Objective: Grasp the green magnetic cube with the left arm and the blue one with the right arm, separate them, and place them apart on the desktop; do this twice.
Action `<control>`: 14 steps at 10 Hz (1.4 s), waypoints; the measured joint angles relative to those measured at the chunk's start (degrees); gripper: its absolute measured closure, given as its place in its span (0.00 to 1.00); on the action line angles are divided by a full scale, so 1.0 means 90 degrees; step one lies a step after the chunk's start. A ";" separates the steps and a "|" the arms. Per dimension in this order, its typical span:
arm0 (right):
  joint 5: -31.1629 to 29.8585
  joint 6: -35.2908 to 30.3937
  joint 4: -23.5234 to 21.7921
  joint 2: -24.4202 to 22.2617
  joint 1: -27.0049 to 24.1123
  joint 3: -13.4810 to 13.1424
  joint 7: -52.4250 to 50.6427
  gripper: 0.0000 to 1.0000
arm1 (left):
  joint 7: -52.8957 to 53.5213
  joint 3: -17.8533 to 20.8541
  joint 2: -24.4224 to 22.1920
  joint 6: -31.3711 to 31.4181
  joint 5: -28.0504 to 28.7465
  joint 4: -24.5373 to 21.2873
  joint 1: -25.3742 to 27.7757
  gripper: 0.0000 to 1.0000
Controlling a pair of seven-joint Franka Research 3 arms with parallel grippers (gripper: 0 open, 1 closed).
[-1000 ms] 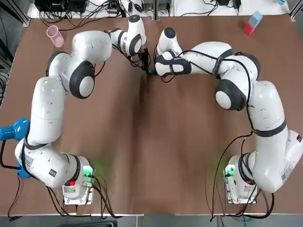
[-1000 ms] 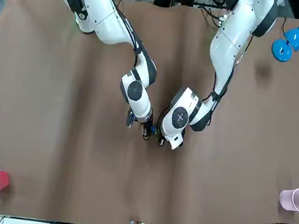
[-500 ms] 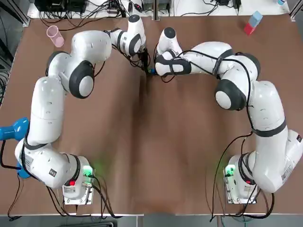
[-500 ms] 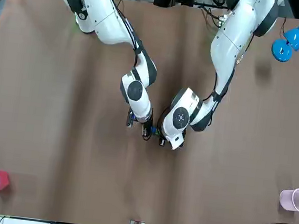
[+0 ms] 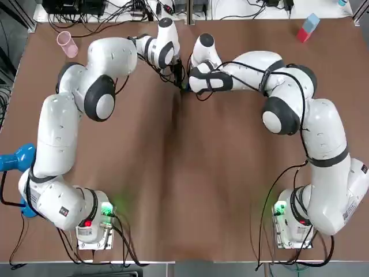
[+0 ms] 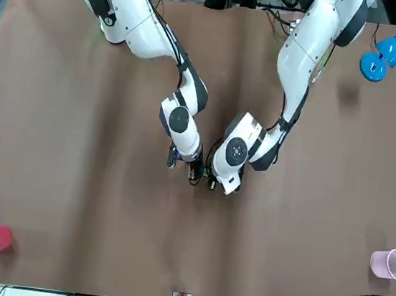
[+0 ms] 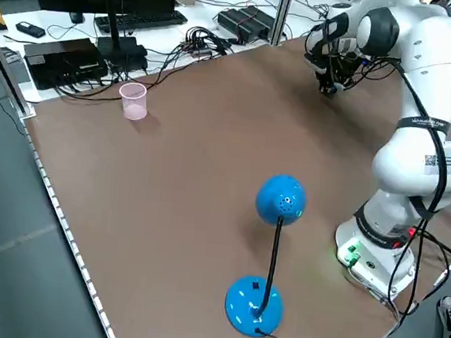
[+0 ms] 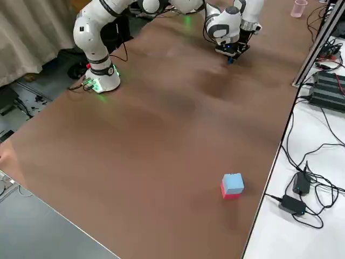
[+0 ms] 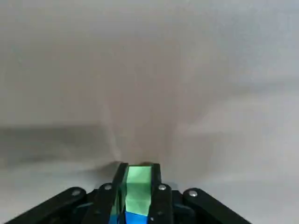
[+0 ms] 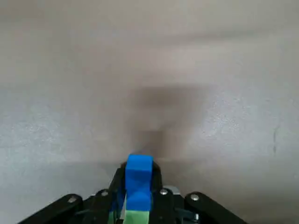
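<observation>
The green magnetic cube [image 9: 138,183] sat clamped between the two fingers [image 9: 120,173] of the left gripper [image 6: 213,184], and the blue magnetic cube [image 10: 139,183] sat clamped in the same way in the right gripper [image 6: 194,176]. Both wrist views showed the two cubes joined face to face: a strip of blue lay against the green one in the left wrist view, and a strip of green lay against the blue one in the right wrist view. The pair was low over the desk [image 5: 173,190], close to its middle; whether it touched the surface could not be told. The two grippers pointed down and met tip to tip over the cubes, the left arm reaching in from the robot's left and the right arm from its right, both stretched far forward from their bases at the near edge. Well apart from them, a pink cup [image 5: 67,44] stood near the far left corner, a red and light blue block [image 5: 307,27] stood near the far right corner, and a blue desk lamp [image 7: 269,260] stood by the left edge, toward the near corner
</observation>
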 joint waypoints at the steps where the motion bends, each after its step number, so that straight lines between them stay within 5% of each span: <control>1: 0.0000 0.0002 0.0001 0.0001 0.0008 0.0009 0.0001 0.70 | 0.0000 -0.0004 -0.0003 -0.0009 0.0000 -0.0001 -0.0004 0.77; 14: 0.0001 0.0043 0.0227 0.0123 0.0048 0.0161 0.0202 0.65 | 0.0006 -0.0021 -0.0006 -0.0099 0.0000 -0.0076 -0.0033 0.77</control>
